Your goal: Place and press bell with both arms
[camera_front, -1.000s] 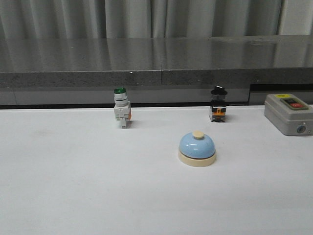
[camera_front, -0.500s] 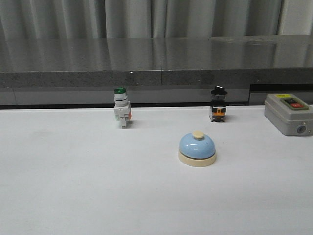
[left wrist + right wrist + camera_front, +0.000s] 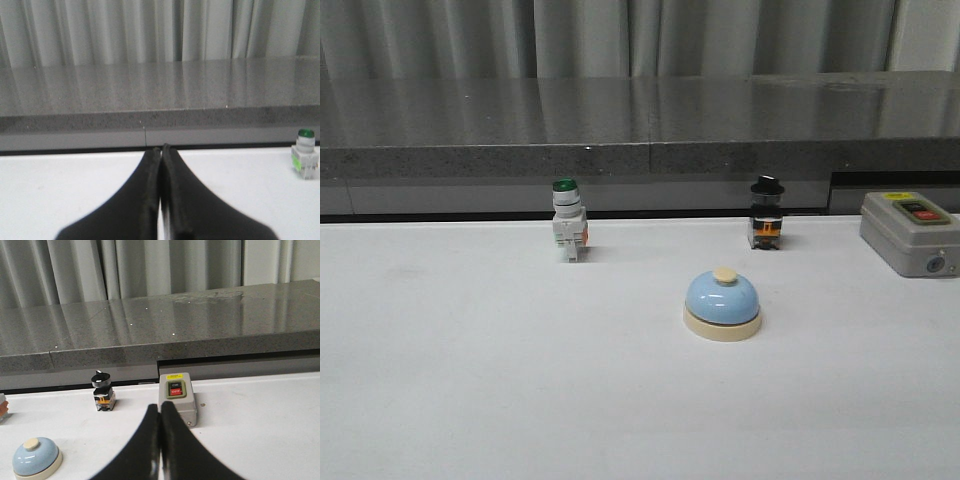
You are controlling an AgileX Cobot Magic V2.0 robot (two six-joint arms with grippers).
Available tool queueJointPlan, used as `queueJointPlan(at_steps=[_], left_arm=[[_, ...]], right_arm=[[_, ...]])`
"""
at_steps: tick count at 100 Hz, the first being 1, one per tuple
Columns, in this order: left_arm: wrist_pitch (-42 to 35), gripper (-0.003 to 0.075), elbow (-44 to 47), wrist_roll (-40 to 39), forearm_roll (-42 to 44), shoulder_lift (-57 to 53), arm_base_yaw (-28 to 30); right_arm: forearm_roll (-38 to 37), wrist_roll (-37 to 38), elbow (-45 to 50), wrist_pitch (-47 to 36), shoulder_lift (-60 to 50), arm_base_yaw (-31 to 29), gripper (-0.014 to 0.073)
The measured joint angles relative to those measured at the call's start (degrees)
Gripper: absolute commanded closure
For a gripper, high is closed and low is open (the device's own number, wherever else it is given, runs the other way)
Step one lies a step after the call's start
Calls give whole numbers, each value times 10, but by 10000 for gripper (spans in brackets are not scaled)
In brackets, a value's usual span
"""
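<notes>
The light-blue bell (image 3: 722, 304) with a cream base and cream button stands upright on the white table, a little right of centre. It also shows at the edge of the right wrist view as the bell (image 3: 36, 457). Neither arm appears in the front view. My left gripper (image 3: 161, 150) is shut with nothing between its fingers, above bare table. My right gripper (image 3: 160, 407) is shut and empty too, well to the side of the bell, in front of the grey switch box.
A green-capped white push-button switch (image 3: 568, 232) stands at the back left. A black-knobbed selector switch (image 3: 766, 225) stands at the back, right of centre. A grey box with red and black buttons (image 3: 910, 232) sits at the far right. A dark stone ledge (image 3: 640, 140) runs behind the table.
</notes>
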Motion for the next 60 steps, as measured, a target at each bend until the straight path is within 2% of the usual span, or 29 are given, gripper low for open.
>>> queueJointPlan(at_steps=[60], left_arm=[[10,741,0,-1,-5,0,0]], right_arm=[[0,0,0,0,0,0,654]])
